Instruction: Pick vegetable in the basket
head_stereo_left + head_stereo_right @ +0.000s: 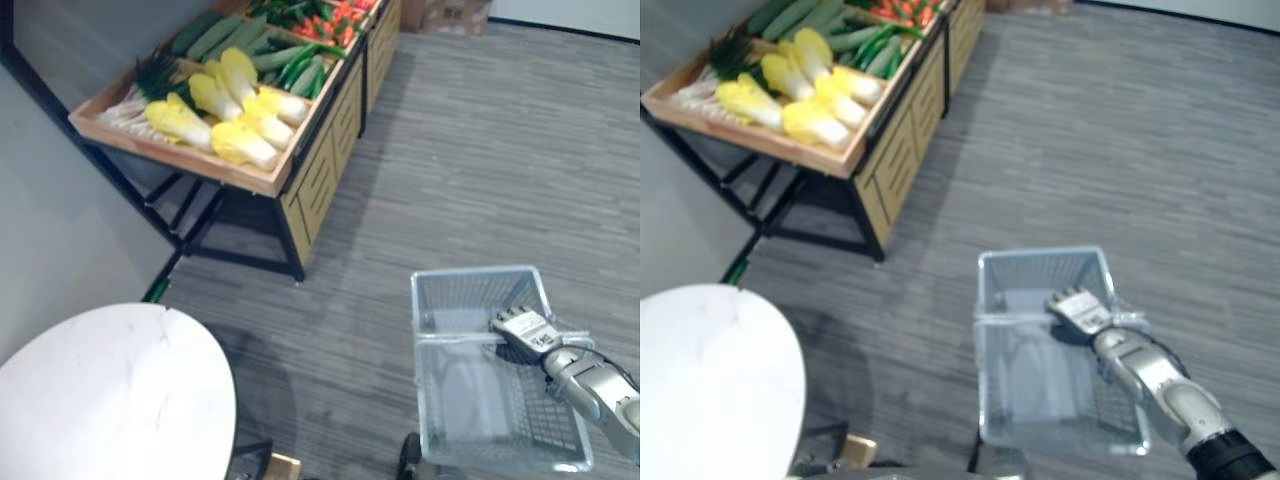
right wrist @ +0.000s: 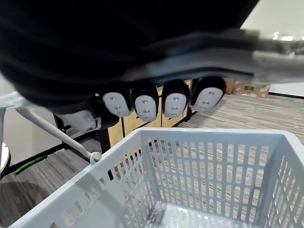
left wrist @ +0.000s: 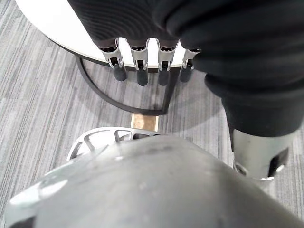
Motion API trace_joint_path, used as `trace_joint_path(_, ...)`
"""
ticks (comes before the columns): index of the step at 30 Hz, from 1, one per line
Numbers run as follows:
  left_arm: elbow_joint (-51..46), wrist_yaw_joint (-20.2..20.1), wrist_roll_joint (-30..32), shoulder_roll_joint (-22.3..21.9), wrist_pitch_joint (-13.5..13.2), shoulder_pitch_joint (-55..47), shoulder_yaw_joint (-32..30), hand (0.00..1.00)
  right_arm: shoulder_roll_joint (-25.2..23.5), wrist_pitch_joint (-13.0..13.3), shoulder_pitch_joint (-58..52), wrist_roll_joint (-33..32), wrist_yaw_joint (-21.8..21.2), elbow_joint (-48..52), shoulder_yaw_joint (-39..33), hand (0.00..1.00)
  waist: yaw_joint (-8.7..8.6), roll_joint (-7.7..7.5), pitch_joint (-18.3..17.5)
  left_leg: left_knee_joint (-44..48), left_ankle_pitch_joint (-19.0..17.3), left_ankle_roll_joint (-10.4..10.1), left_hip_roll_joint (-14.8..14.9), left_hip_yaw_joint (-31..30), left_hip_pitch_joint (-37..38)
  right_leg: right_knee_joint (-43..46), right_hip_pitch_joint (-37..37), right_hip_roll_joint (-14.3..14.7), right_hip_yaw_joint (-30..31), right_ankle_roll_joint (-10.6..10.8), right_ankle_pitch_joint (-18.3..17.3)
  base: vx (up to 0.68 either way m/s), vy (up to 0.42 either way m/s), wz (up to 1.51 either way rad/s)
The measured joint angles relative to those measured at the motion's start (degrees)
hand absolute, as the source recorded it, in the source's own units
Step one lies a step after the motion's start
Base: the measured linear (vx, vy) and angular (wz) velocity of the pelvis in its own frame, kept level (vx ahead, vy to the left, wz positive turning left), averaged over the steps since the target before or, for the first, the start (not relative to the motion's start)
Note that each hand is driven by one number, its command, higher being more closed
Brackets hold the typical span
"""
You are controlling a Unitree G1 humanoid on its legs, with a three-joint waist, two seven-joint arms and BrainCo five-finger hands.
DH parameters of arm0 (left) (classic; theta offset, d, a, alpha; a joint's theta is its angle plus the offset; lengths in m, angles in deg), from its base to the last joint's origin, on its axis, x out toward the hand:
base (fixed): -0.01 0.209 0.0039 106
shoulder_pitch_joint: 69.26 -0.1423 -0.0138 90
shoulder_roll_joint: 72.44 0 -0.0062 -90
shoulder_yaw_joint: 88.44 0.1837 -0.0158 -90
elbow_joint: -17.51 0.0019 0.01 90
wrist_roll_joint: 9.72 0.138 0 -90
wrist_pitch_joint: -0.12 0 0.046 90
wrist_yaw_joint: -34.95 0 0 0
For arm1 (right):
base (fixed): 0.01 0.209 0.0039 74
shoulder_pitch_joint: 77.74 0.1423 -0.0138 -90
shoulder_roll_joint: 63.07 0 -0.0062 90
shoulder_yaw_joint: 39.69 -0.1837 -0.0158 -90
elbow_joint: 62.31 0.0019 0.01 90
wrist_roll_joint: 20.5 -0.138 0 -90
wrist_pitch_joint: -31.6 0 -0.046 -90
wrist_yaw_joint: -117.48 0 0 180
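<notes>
A pale blue-grey plastic basket (image 1: 478, 272) hangs low over the floor at my right, with nothing inside it. My right hand (image 1: 526, 331) sits over its middle, fingers (image 2: 146, 106) curled round the basket's handle (image 2: 53, 131). The vegetables lie on a wooden stand (image 1: 190, 168) at the far left: yellow-white cabbages (image 1: 240, 122), spring onions (image 1: 134, 98), cucumbers (image 1: 214, 36), green pods (image 1: 300, 66) and red peppers (image 1: 338, 20). The stand is well ahead and to the left of the basket. My left hand (image 3: 140, 72) hangs down beside a round white table, its fingers relaxed and holding nothing.
A round white table (image 1: 110, 395) stands close at my lower left, on a dark ring base (image 3: 118, 102). The stand has black metal legs (image 1: 290, 245) and slatted wooden side panels (image 1: 325, 160). Grey striped carpet (image 1: 480, 150) stretches between the stand and the basket.
</notes>
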Motion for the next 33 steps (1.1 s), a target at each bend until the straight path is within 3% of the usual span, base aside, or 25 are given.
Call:
trace_joint_path(2, -0.1, 0.3, 0.0, 0.2, -0.1, 0.0, -0.2, 0.00, -0.2, 0.0, -1.5, 0.0, 0.5, 0.5, -1.0, 1.00, 0.04, 0.02, 0.1, 6.8, 3.6, 0.6, 3.3, -2.4, -0.7, 0.0, 1.1, 0.3, 1.3, -0.7, -0.5, -0.04, -0.137, -0.34)
trace_joint_path(3, -0.1, 0.5, 0.0, 0.2, -0.3, -0.1, -0.3, 0.00, -0.2, 0.0, -2.2, 0.0, 0.6, 1.6, -1.9, 1.00, 0.15, -0.18, 0.5, 11.1, 7.1, 1.5, 4.9, -5.8, -1.2, 0.3, 1.7, 0.4, 3.1, -1.2, -0.8, -0.03, -0.108, -0.66)
trace_joint_path(4, -0.2, 1.1, 0.0, 0.1, -0.5, -0.1, -0.5, 0.00, -0.2, 0.1, -2.2, 0.0, 1.3, 2.6, -2.2, 1.00, 0.21, -0.02, 0.6, 14.1, 10.7, 2.5, 4.8, -13.1, -3.2, 0.5, 2.3, 0.3, 5.5, -1.7, -1.0, -0.02, -0.089, -0.82)
trace_joint_path(5, -0.2, 1.3, -0.2, 0.0, -0.7, -0.1, -0.8, 0.00, -0.2, 0.1, -2.1, 0.0, 1.9, 2.9, -2.2, 1.00, 0.37, 0.04, 0.6, 15.0, 11.4, 2.1, 4.0, -17.5, -5.0, 0.5, 2.3, 0.2, 7.1, -1.9, -1.1, 0.00, -0.045, -1.05)
trace_joint_path(7, -0.2, 2.6, -1.4, -0.9, -1.4, -0.3, -1.6, 0.00, -0.7, 0.0, -1.3, -0.1, 2.7, 4.0, -2.1, 1.00, 0.79, 0.14, 0.7, 13.5, 5.2, 0.2, -3.7, -33.5, -9.0, 0.4, 0.3, -0.5, 12.9, -2.5, -1.5, 0.02, 0.008, -1.25)
trace_joint_path(10, -0.3, 2.6, -3.2, -1.3, -2.1, -0.7, -2.1, 0.00, -0.7, -0.1, 1.2, -0.3, 3.1, 4.0, 0.3, 1.00, 1.89, 0.43, 1.5, 4.8, -0.4, -0.4, -14.6, -48.8, -10.9, -0.5, -1.2, 0.1, 21.5, -2.8, -1.3, 0.05, 0.077, -1.47)
trace_joint_path(13, -0.7, 2.4, -3.3, -1.5, -2.6, -1.1, -2.5, 0.00, -0.4, -0.1, 4.1, -0.2, 3.1, 3.8, 1.6, 1.00, 2.12, 0.53, 2.5, -6.9, -1.6, -0.5, -19.8, -56.8, -13.0, -0.6, -2.8, 0.1, 26.3, -2.8, -1.3, 0.02, 0.158, -1.05)
trace_joint_path(14, -0.7, 2.4, -3.3, -1.8, -2.6, -1.2, -2.5, 0.00, -0.1, 0.0, 4.4, -0.4, 3.1, 3.8, 1.6, 1.00, 2.14, 1.14, 2.6, -12.7, -1.0, -0.5, -20.0, -58.7, -13.9, -0.6, -3.5, 0.2, 26.7, -2.7, -1.4, 0.02, 0.228, -0.95)
trace_joint_path(15, -0.7, 2.4, -3.3, -2.6, -2.8, -1.4, -3.0, 0.00, 0.6, 0.2, 4.7, -0.6, 3.1, 3.8, 1.6, 1.00, 2.52, 3.38, 2.6, -18.8, 0.7, -1.0, -19.1, -59.8, -14.0, 0.5, -4.0, 1.6, 26.6, -1.6, -1.2, 0.09, 0.189, -0.92)
trace_joint_path(16, -0.7, 2.6, -3.3, -3.5, -2.9, -1.5, -3.9, 0.00, 0.3, 0.2, 4.5, -1.6, 3.1, 3.7, 2.1, 1.00, 3.55, 3.07, 3.5, -18.4, 3.7, -1.6, -19.4, -58.4, -13.4, 5.7, -6.1, 0.8, 26.8, 0.0, -1.7, 0.14, 0.193, -0.54)
trace_joint_path(17, -0.6, 2.7, -3.2, -3.0, -2.9, -1.6, -4.2, 0.00, 0.8, 0.7, 3.7, -1.6, 3.1, 3.7, 2.2, 1.00, 2.89, 2.76, 3.7, -16.7, 3.0, -1.3, -20.2, -58.6, -13.9, 5.7, -5.7, -0.3, 26.6, 1.3, -2.5, 0.21, 0.210, -0.19)
trace_joint_path(20, -0.7, 3.3, -2.9, -3.2, -2.8, -1.7, -4.1, 0.00, 0.3, 0.9, 3.7, -1.7, 3.2, 3.7, 2.6, 1.00, 3.93, 2.99, 4.4, -7.6, -0.5, -0.9, -20.9, -58.3, -16.1, 1.5, -2.3, -1.9, 26.8, 3.0, -2.8, 0.25, 0.244, 0.07)
trace_joint_path(22, -1.3, 3.8, -2.4, -3.2, -2.8, -2.2, -4.8, 0.00, -1.1, 1.0, 4.8, -1.8, 3.2, 3.2, 3.0, 1.00, 5.33, 1.48, 5.5, 5.7, -2.2, -1.3, -20.8, -57.4, -22.9, -0.4, 1.2, -3.4, 27.1, 3.8, -2.6, 0.26, 0.195, -0.06)
trace_joint_path(23, -1.2, 3.8, -2.2, -3.5, -2.7, -2.9, -4.5, 0.00, -1.3, 1.3, 5.8, -1.9, 3.2, 3.3, 3.3, 1.00, 5.53, 2.23, 5.0, -0.6, -1.7, -1.4, -20.5, -58.5, -21.8, -0.9, 2.3, -3.2, 27.6, 3.6, -3.6, 0.21, 0.168, -0.26)
trace_joint_path(24, -1.1, 3.8, -2.2, -3.6, -2.4, -3.7, -3.6, 0.00, -1.7, 1.6, 6.5, -2.0, 3.2, 3.4, 3.1, 1.00, 5.51, 2.29, 5.0, -3.6, 0.0, 0.1, -20.1, -58.8, -21.6, -0.2, 2.4, -3.1, 28.2, 4.9, -5.3, 0.27, 0.255, -0.37)
trace_joint_path(25, -1.1, 3.8, -2.1, -2.9, -2.1, -4.3, -3.2, 0.00, -3.6, 1.6, 5.7, -2.0, 3.4, 3.7, 2.8, 1.00, 5.70, 0.88, 4.3, -4.9, -1.6, 0.0, -22.0, -57.3, -19.9, 2.3, 1.9, -5.1, 29.3, 3.0, -7.8, 0.24, 0.227, -0.30)
trace_joint_path(26, -1.1, 3.9, -2.1, -2.3, -2.1, -4.4, -2.8, 0.00, -4.2, 1.6, 4.9, -2.0, 3.7, 3.8, 2.7, 1.00, 5.62, 0.09, 3.8, -6.2, -1.9, 0.4, -23.3, -56.8, -19.0, 3.6, 1.5, -6.1, 29.6, 2.9, -8.5, 0.26, 0.219, -0.19)
trace_joint_path(27, -0.6, 4.2, -2.0, -1.6, -2.0, -4.1, -2.3, 0.00, -5.2, 1.2, 3.5, -2.0, 4.0, 3.5, 2.6, 1.00, 5.49, -1.19, 3.3, -8.8, -2.3, 1.4, -24.9, -55.8, -17.0, 10.1, -1.2, -7.4, 30.2, 3.2, -9.2, 0.24, 0.137, -0.08)
trace_joint_path(29, -0.7, 4.3, -1.9, -0.7, -1.6, -4.1, -0.7, 0.00, -7.6, 0.9, 2.3, -1.9, 4.0, 2.6, 2.7, 1.00, 4.96, -1.96, 3.3, -11.6, -1.8, 3.2, -26.2, -55.5, -13.0, 27.4, -8.1, -7.3, 33.1, 3.2, -7.9, 0.29, 0.176, -0.02)
trace_joint_path(30, -0.7, 4.3, -1.8, -0.2, -1.4, -4.0, 0.3, 0.00, -9.2, 0.5, 2.1, -1.6, 4.0, 1.8, 2.7, 1.00, 4.67, -2.51, 3.3, -12.7, -2.3, 3.9, -26.7, -55.3, -10.4, 35.3, -10.4, -7.0, 34.6, 2.9, -5.5, 0.37, 0.187, 0.04)
trace_joint_path(31, -0.9, 4.3, -1.0, 0.5, -1.1, -4.0, 2.2, 0.00, -10.6, -0.4, 1.8, -1.5, 4.0, 1.0, 2.6, 1.00, 4.66, -3.07, 3.3, -13.9, -3.0, 5.0, -27.4, -55.4, -6.4, 44.2, -13.2, -6.6, 35.6, 3.6, 0.7, 0.49, 0.190, 0.06)
trace_joint_path(32, -1.5, 4.3, -0.8, 1.0, -1.1, -3.8, 3.5, 0.00, -11.3, -0.8, 1.6, -1.4, 4.1, 0.4, 2.2, 1.00, 4.57, -3.01, 3.4, -15.0, -3.6, 6.0, -27.7, -55.9, -3.8, 50.6, -15.3, -6.5, 35.7, 3.9, 4.2, 0.42, 0.128, 0.12)
trace_joint_path(33, -1.6, 4.3, -0.8, 1.4, -1.1, -3.5, 4.3, 0.00, -11.7, -0.8, 1.5, -1.4, 4.2, -0.1, 1.9, 1.00, 4.56, -3.28, 3.5, -15.4, -3.8, 6.4, -27.9, -56.5, -2.2, 54.8, -16.5, -6.5, 35.3, 3.0, 3.1, 0.42, 0.079, 0.43)
